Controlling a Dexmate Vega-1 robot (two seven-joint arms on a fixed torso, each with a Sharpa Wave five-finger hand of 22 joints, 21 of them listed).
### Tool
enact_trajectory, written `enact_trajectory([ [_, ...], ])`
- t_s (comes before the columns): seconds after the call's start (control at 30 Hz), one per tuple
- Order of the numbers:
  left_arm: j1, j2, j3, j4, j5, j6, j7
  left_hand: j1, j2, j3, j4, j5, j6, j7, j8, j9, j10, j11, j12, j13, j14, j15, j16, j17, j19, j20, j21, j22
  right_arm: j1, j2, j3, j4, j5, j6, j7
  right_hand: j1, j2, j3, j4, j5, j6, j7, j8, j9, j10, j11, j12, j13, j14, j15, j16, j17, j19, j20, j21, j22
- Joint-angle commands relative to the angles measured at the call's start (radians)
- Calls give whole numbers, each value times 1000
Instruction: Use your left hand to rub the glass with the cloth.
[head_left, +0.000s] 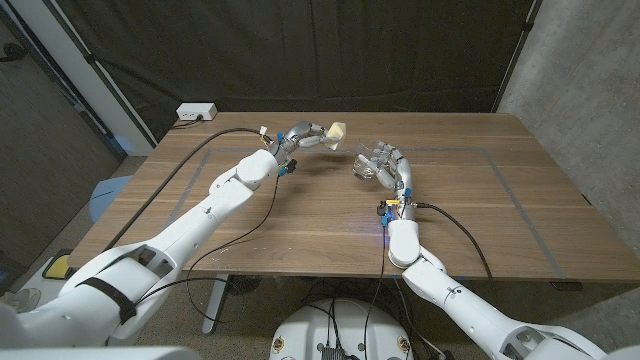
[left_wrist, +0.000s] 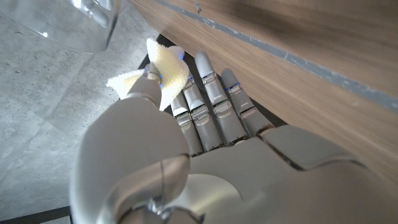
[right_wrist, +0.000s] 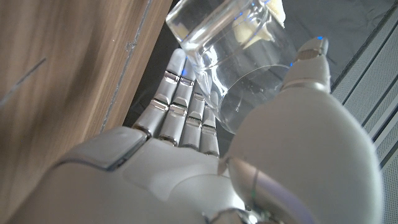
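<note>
1. Above the table (head_left: 300, 215), toward its far middle, the left hand (head_left: 303, 136) holds a pale yellow cloth (head_left: 337, 131) raised off the wood.
2. Seen from the left wrist, the cloth (left_wrist: 163, 71) is pinched between the thumb and the fingers (left_wrist: 208, 102), which lie close side by side.
3. Just right of the cloth in the head view, the right hand (head_left: 384, 164) holds a clear glass (head_left: 366, 163), also off the table.
4. From the right wrist, the glass (right_wrist: 239, 59) lies tilted across the fingers (right_wrist: 180, 106) with the thumb on its other side, its open rim toward the palm.
5. Cloth and glass are near each other; the head view leaves a small gap between them, and whether they touch I cannot tell.
6. A corner of the glass (left_wrist: 93, 22) shows in the left wrist view, close to the cloth.
7. At the far left, on the table, sits a white power strip (head_left: 196, 112).
8. Black cables (head_left: 455, 225) run across the wood beside each arm.
</note>
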Motion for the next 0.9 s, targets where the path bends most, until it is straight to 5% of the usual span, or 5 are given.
enact_trajectory([
  [0.03, -112, -37, 56, 163, -190, -60, -312, 40, 38, 11, -1, 0, 93, 56, -2, 4, 1, 16, 6, 7, 2, -77, 9, 11, 3, 13, 7, 2, 0, 38, 17, 25, 3, 12, -23, 216, 220, 21, 8, 5, 176, -173, 2, 2, 117, -113, -1, 6, 105, -256, 4, 6, -1, -101, 8, -1],
  [0.3, -180, -38, 110, 213, -163, -121, -409, 45, 36, 12, -2, 1, 113, 55, 7, 10, 6, 22, 7, 13, 3, -72, 17, 21, 0, 17, 12, 4, -5, 40, 18, 22, -8, 1, -30, 220, 224, 24, 7, 4, 177, -173, 1, 2, 118, -113, -2, 8, 106, -257, 3, 9, -5, -102, 14, -2],
  [0.9, -196, -58, 119, 222, -172, -154, -415, 56, 26, 14, -6, 5, 129, 69, 12, 12, 30, 23, 17, 27, 26, -72, 38, 39, 8, 15, 30, 8, -9, 38, 17, 15, -10, -3, -29, 228, 228, 28, 5, 0, 181, -173, -1, 4, 119, -115, -5, 11, 106, -257, 0, 17, -11, -106, 27, -5],
])
